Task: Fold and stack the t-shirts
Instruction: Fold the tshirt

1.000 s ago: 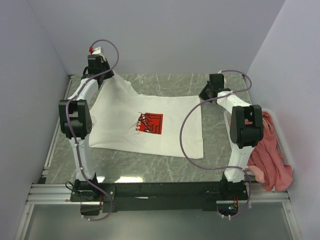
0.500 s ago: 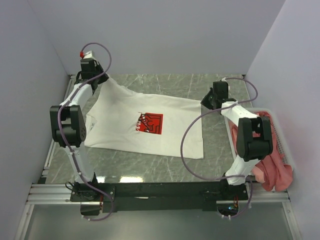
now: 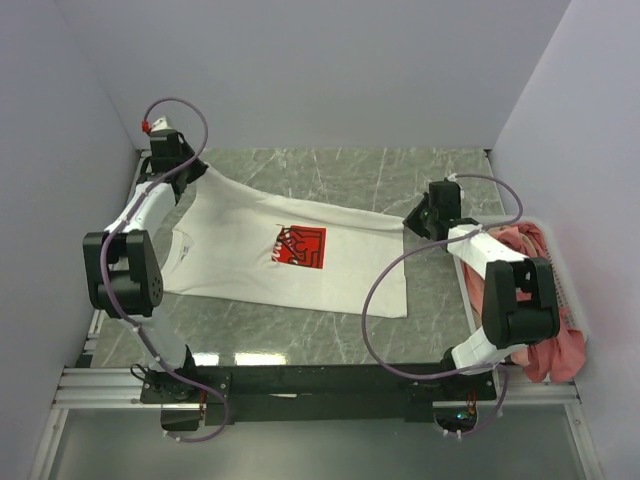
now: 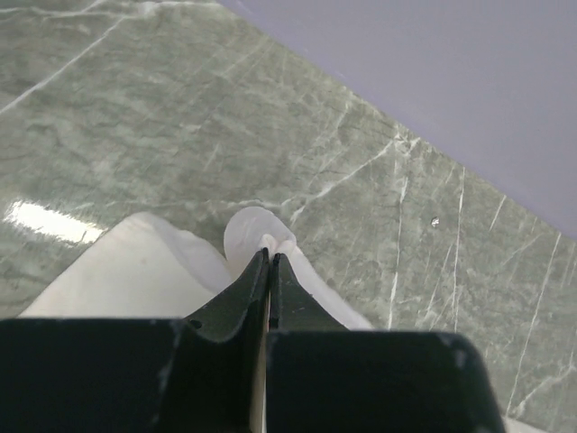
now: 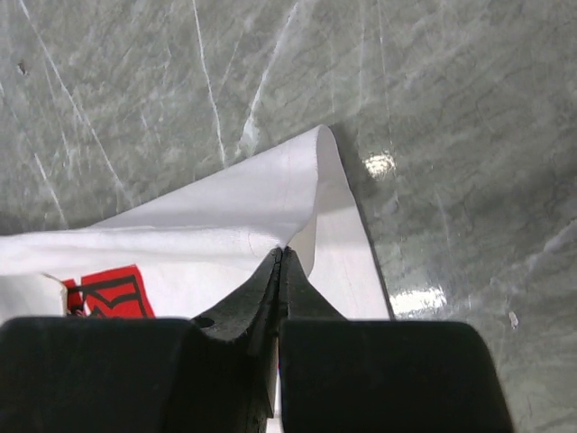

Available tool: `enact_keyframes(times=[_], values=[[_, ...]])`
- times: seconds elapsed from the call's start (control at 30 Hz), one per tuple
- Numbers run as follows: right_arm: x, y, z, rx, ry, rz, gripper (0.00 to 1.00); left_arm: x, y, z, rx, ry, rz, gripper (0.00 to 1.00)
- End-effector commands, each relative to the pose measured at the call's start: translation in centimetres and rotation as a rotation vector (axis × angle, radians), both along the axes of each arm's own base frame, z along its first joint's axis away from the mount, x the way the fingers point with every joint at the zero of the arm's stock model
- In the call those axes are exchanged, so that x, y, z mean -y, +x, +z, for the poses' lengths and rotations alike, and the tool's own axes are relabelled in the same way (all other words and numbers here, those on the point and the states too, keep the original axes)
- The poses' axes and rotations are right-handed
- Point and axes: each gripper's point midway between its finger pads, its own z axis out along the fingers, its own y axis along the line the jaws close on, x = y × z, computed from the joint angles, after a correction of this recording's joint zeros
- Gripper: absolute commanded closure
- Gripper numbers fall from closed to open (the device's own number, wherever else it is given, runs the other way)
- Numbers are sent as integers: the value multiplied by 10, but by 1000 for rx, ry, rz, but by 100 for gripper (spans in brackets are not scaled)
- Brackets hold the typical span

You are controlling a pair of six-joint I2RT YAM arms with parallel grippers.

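Note:
A white t-shirt (image 3: 270, 250) with a red rectangular chest print (image 3: 300, 246) lies spread on the marble table. My left gripper (image 3: 190, 178) is shut on its far left corner; in the left wrist view the cloth (image 4: 270, 242) bunches at the closed fingertips (image 4: 269, 256). My right gripper (image 3: 412, 222) is shut on the far right corner; in the right wrist view the white cloth (image 5: 243, 216) is pinched at the tips (image 5: 281, 253). The shirt's far edge is pulled taut between both grippers. A salmon-pink t-shirt (image 3: 540, 330) lies in the basket at the right.
A white plastic slatted basket (image 3: 562, 290) stands at the table's right edge beside the right arm. Purple walls close the back and both sides. A black rail (image 3: 320, 380) runs along the near edge with both arm bases.
Both grippers have moved toward the near side with the shirt's corners, the left one also slightly to the left. The shirt's far edge has stretched wider and flatter.

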Motion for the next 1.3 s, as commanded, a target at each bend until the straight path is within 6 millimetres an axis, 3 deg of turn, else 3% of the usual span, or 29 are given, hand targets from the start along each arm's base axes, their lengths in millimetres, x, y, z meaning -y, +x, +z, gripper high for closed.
enact_keyframes(times=[0.0, 0.47, 1.27], values=[[-2, 1, 23, 84, 5, -14, 100, -16, -12, 32, 63, -25, 86, 100], [4, -29, 16, 69, -7, -41, 100, -36, -62, 10, -21, -74, 214, 100], [4, -77, -9, 7, 26, -53, 100, -38, -122, -21, -105, -136, 319, 100]])
